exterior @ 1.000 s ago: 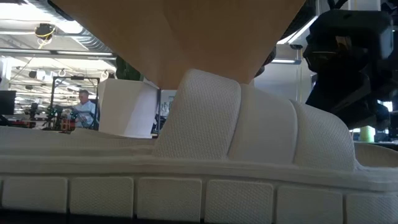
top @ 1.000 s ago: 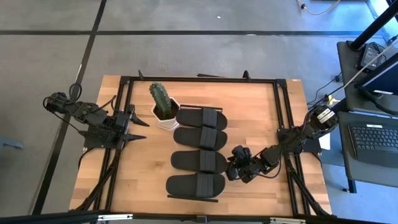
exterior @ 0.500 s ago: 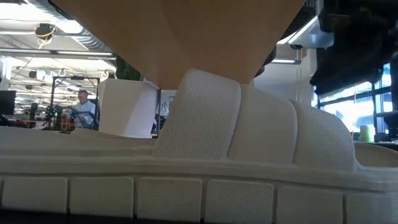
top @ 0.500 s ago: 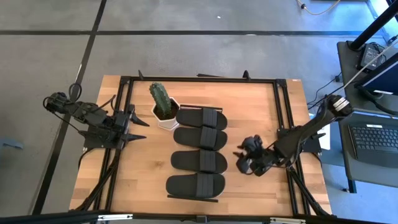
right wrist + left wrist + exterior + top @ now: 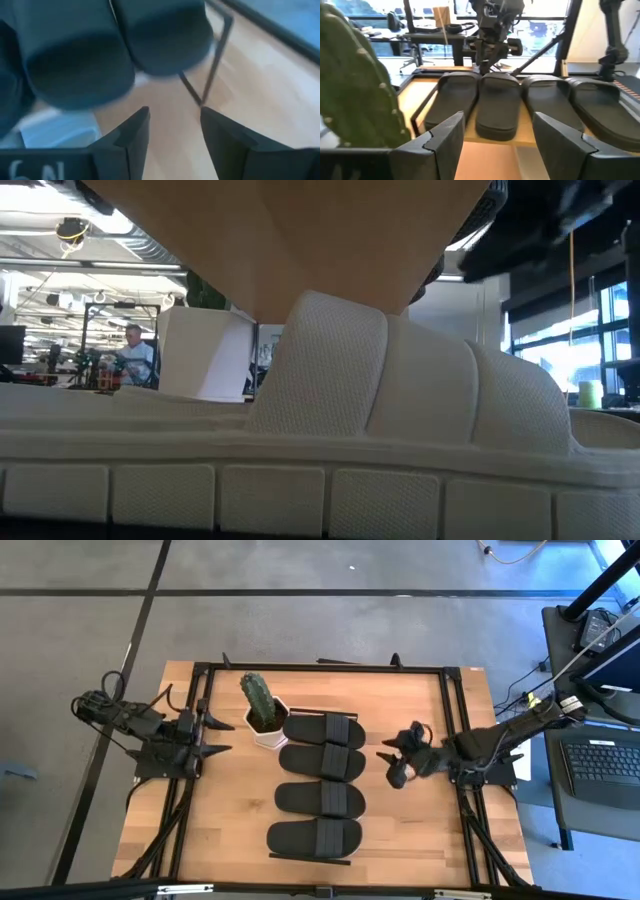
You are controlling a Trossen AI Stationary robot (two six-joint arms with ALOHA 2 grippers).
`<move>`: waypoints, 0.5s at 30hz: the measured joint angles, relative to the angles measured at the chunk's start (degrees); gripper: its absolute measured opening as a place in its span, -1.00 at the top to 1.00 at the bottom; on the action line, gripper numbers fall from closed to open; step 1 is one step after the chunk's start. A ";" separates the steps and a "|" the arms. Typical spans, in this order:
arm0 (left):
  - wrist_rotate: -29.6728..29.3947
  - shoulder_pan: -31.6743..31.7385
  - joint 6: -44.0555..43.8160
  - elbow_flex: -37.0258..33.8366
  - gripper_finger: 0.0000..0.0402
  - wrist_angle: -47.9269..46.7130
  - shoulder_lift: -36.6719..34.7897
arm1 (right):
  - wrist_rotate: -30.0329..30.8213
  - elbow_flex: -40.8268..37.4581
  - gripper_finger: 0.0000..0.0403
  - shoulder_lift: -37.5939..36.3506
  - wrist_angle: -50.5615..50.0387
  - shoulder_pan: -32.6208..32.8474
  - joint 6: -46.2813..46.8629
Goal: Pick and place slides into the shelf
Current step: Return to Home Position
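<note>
slides (image 5: 321, 730) x4: matte black | near slide (image 5: 400, 390): grey-beige, fine mesh texture | shelf (image 5: 340, 240): light tan wood | table (image 5: 420, 700): pale wood, plank grain | frame (image 5: 320, 667): black | cactus (image 5: 256, 697): green | pot (image 5: 268, 732): white | floor (image 5: 300, 630): grey, dark lines

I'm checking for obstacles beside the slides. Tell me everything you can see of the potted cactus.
The cactus is a single green, ribbed column with small pale spines. It stands upright in a white angular pot filled with dark soil. The pot rests on the wooden tabletop, close against the ends of two black slides; whether they touch cannot be told. The open left gripper points toward it without touching.
</note>
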 joint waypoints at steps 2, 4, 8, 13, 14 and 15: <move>-1.48 0.00 0.71 -0.61 -0.12 0.05 -0.86 | -3.45 0.00 0.11 -0.52 4.75 -3.32 -6.38; -4.25 0.00 1.26 -1.68 -0.12 0.27 -1.86 | -7.49 0.00 0.11 -0.73 9.04 -6.83 -12.23; -9.27 0.00 0.37 -4.12 -0.12 0.15 -4.72 | -12.53 0.00 0.11 -0.68 15.83 -13.27 -21.81; -10.26 0.00 0.36 -6.10 -0.12 0.18 -9.36 | -21.77 -0.04 0.11 -0.68 19.57 -20.33 -26.44; -10.26 0.00 0.35 -6.48 -0.12 0.18 -10.29 | -24.50 -0.07 0.11 -0.56 20.33 -21.64 -27.11; -10.27 0.00 0.35 -6.94 -0.12 0.28 -11.19 | -27.11 -0.24 0.11 -0.36 21.57 -22.85 -27.71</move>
